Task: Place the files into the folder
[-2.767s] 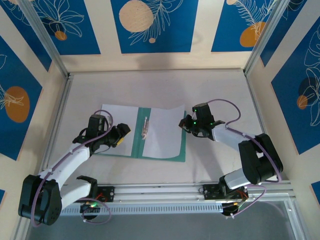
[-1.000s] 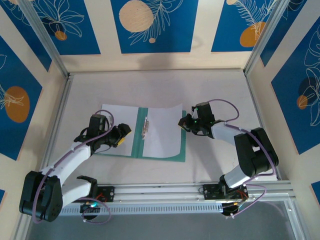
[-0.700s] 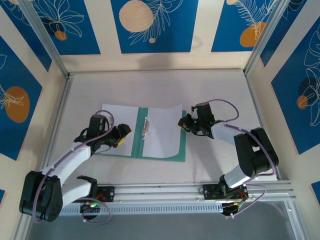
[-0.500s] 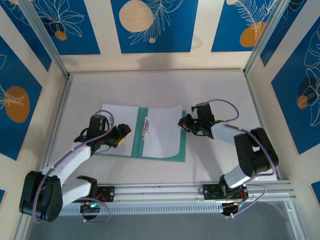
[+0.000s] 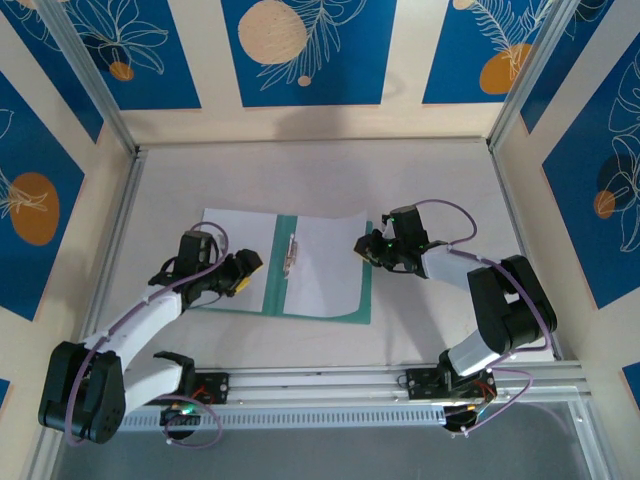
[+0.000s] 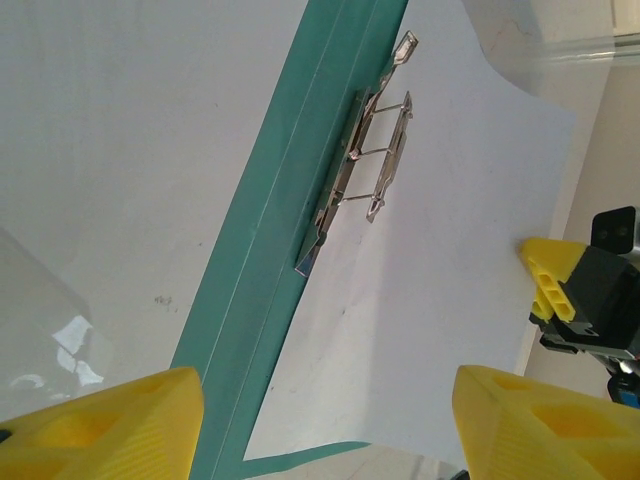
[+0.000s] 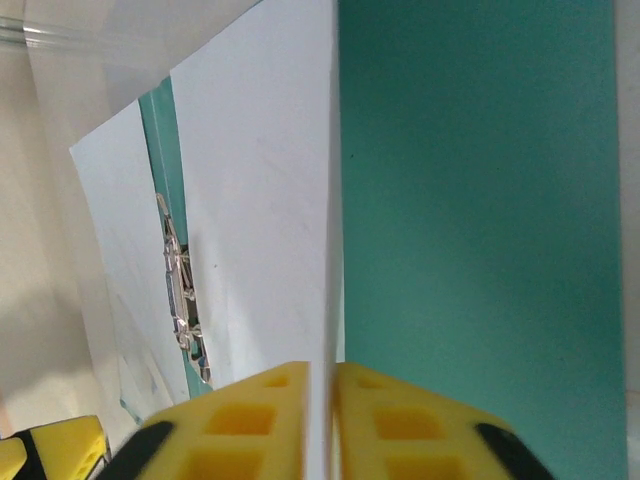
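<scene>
White paper, the left sheet (image 5: 232,240), covers the left half of the folder (image 7: 480,200), which lies spread open on the pale desk (image 5: 300,170), nearer its front edge than the back wall. The left end effector (image 5: 243,270) sits low over that sheet's near right part, close to the spine. Its yellow fingers are spread wide with nothing between them, and they do not touch the paper. Along the teal spine runs a metal clip (image 6: 365,160), lying flat with its wire arms on the right-hand page. The right sheet (image 5: 325,265) covers the right half of the folder, leaving a thin teal strip along the right and near edges. Its far right corner curls upward. The right end effector (image 5: 368,250) is at this sheet's right edge, its two yellow fingers slightly apart with the paper's edge loose between them, and that edge stands raised off the teal cover beneath it.
</scene>
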